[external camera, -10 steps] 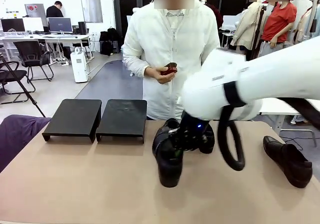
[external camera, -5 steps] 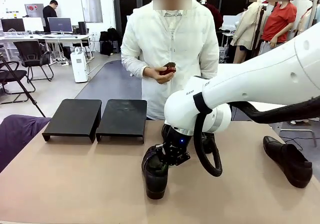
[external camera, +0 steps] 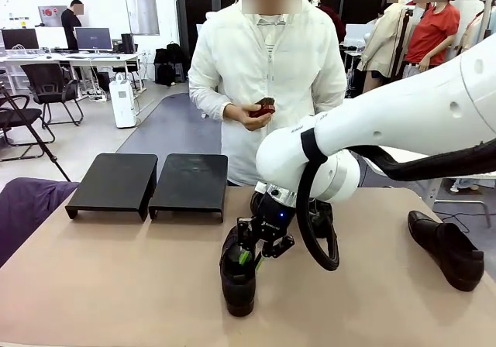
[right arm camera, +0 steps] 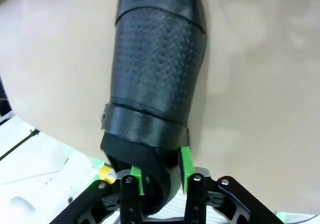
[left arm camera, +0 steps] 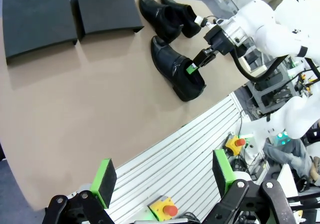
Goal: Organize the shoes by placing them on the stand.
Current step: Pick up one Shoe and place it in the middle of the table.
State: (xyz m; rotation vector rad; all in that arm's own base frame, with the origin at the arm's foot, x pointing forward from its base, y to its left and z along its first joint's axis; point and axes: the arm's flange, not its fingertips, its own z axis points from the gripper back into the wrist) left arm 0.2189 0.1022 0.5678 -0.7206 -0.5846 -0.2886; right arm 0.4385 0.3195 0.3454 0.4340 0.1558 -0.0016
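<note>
Shoe being handled sits near the table middle, toe toward the person, heel toward the robot's side. In the left wrist view this shoe looks laid on the tabletop; can't tell if the sole is fully down. The right tool is letting go of its heel rim. In the right wrist view the tool has the rim between its green pads, jaws partly open and opening.

Second shoe and third shoe lie side by side just behind it, near the far edge. Fourth shoe lies alone, well apart, at the table's right end.

The stand is two black platforms, left platform and right platform, side by side at the far left of the table, near the second shoe.

Left tool is spread wide, nothing held, hanging over the near table edge.

The person's hand holds a small dark red-brown object.
</note>
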